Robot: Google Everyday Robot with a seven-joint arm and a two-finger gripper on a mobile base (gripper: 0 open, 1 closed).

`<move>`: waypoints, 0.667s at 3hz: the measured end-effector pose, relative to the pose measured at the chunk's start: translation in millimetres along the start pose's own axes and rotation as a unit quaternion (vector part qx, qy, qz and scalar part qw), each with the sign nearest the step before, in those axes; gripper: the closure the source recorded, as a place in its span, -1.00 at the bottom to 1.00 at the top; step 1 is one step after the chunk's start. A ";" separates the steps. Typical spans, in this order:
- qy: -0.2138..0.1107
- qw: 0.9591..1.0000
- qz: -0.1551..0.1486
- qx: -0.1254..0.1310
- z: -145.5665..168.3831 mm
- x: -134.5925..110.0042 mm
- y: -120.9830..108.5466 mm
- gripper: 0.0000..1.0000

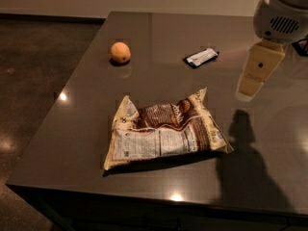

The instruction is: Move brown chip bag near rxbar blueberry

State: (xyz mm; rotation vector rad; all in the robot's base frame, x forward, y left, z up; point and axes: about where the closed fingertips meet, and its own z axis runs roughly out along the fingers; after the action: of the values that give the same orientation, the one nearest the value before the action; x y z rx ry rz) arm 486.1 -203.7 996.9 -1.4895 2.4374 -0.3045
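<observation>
Beyond the brown chip bag, well apart from it, lay the rxbar blueberry, so the whole move was left to do. Right of the bag the gripper hung above the surface, touching nothing; how open, I couldn't tell. An orange fruit sat beyond the bag's left, blocking nothing.

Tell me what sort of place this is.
Probably an office break area or kitchen: a dark glossy counter over a polished floor, with a brown chip bag and rxbar blueberry lying on it. The gripper hangs above the counter's right side.
</observation>
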 end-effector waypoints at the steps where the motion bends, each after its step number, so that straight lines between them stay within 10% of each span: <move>1: -0.004 1.000 -0.001 0.003 -0.6 -2.6 -1.2 -1.00; 2: -0.022 0.999 -0.042 -0.012 6.1 -26.6 18.9 -1.00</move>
State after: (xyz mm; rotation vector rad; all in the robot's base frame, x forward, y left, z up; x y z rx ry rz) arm 483.9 -171.7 988.2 -1.5930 2.3565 -0.2578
